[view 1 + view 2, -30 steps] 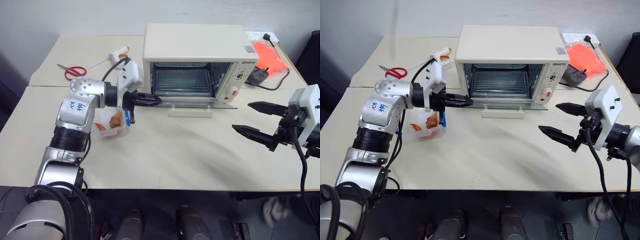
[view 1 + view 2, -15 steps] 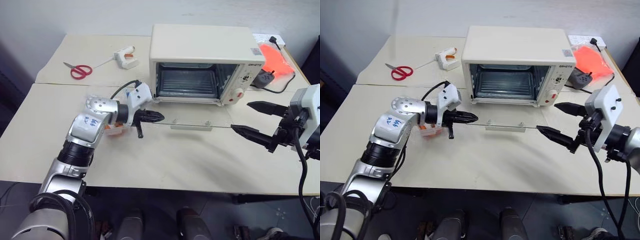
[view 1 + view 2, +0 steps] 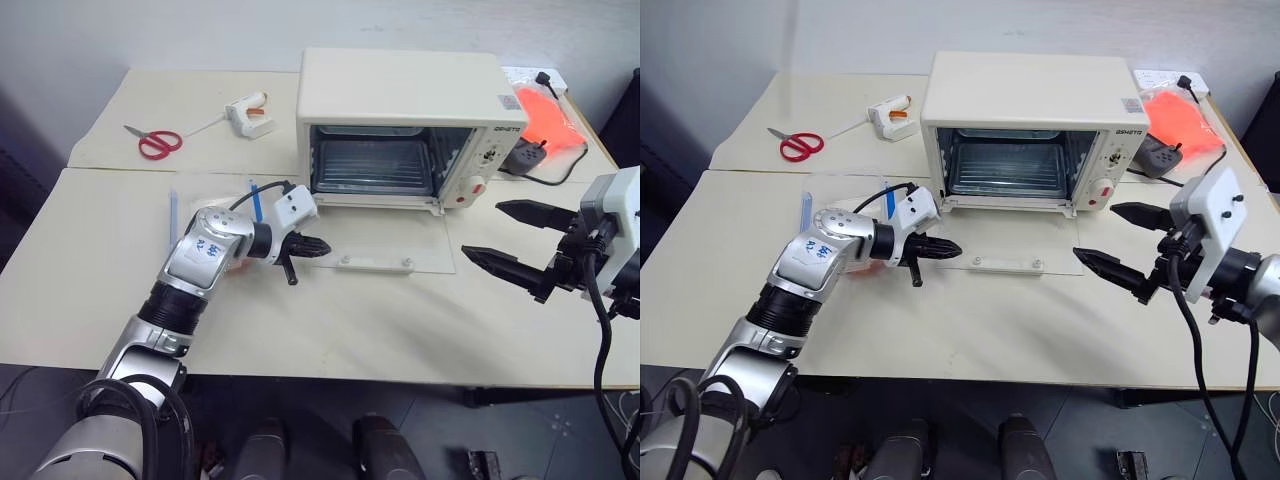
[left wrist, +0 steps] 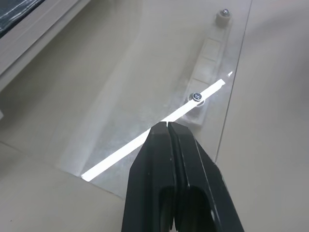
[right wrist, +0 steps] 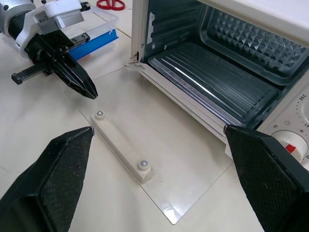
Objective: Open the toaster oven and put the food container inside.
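The pale beige table [image 3: 330,320] carries a large cream-white boxy toaster oven [image 3: 410,125], well beyond both grippers, its dark ribbed inside showing. Its clear glass drop-down door [image 3: 385,240] lies flat on the table between the two grippers, the white bar handle [image 3: 375,263] at its near edge. The left gripper [image 3: 318,246] hovers just at the door's left edge, its two black fingers pressed together with nothing between them. The right gripper [image 3: 505,238] hangs off to the door's right, fingers spread wide and empty. The small clear plastic food container [image 3: 845,195] with blue side clips sits on the table just behind the left gripper's wrist, partly hidden by that arm. Red-handled scissors [image 3: 148,143] and a white glue gun [image 3: 247,111] lie well beyond the left gripper.
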